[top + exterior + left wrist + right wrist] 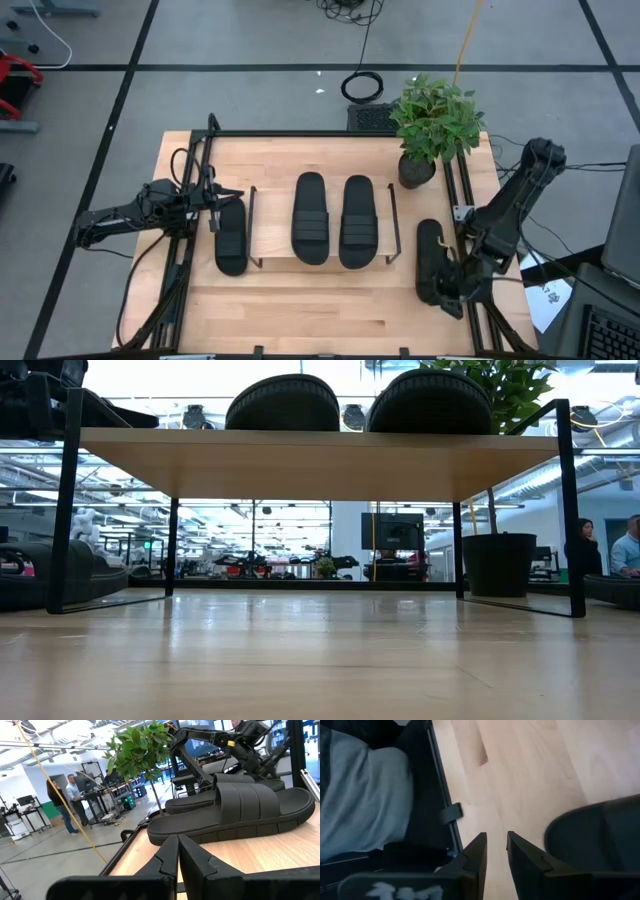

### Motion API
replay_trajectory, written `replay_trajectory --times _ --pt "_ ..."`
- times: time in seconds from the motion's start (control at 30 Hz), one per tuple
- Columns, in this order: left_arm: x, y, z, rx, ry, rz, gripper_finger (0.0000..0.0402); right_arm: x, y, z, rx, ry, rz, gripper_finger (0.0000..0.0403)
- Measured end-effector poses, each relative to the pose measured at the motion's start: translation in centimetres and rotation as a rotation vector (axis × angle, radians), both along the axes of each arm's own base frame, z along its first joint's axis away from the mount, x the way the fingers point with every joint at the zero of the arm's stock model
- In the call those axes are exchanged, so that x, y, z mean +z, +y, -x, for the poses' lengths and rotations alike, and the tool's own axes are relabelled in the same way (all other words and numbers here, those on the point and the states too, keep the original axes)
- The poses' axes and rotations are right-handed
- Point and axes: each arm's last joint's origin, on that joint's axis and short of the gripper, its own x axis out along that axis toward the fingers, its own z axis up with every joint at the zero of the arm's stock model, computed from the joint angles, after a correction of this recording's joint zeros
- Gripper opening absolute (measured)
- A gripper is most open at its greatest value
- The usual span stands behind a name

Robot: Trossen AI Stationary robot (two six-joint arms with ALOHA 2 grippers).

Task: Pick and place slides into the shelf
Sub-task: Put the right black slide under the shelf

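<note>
Two black slides (309,218) (357,222) lie side by side on the shelf's wooden top board (272,225); the low view shows their ends (283,402) (428,400) above the board. A third slide (231,237) lies on the table beside the shelf's left legs. A fourth (430,258) lies on the table to the shelf's right. My left gripper (224,196) is shut and empty, at about board height over the third slide's far end. My right gripper (447,290) is slightly open beside the fourth slide's near end (600,835) and holds nothing.
A potted plant (432,125) stands at the table's far right, behind the shelf. Black rails (190,250) (470,200) run along the table's left and right sides. Bare wood lies in front of the shelf (320,305). People stand in the room beyond (70,800).
</note>
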Motion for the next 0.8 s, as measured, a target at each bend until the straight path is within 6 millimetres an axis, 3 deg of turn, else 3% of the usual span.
replay_trajectory --times 0.27,0.53,0.67,0.8 --pt "0.0 0.0 0.0 0.0 0.001 0.0 0.0021 -0.9 1.1 -0.2 0.01 0.099 0.14 0.0046" --pt "0.0 0.0 0.0 0.0 0.004 -0.006 0.0021 0.2 0.9 -0.3 0.06 0.092 0.281 0.0043" --pt "0.0 0.0 0.0 0.001 0.004 -0.008 0.0021 1.4 -0.3 -0.2 0.061 0.062 0.294 0.0043" --pt "0.0 0.0 0.0 0.002 0.006 -0.02 0.0021 1.7 -2.7 0.5 0.007 0.151 0.362 0.0043"
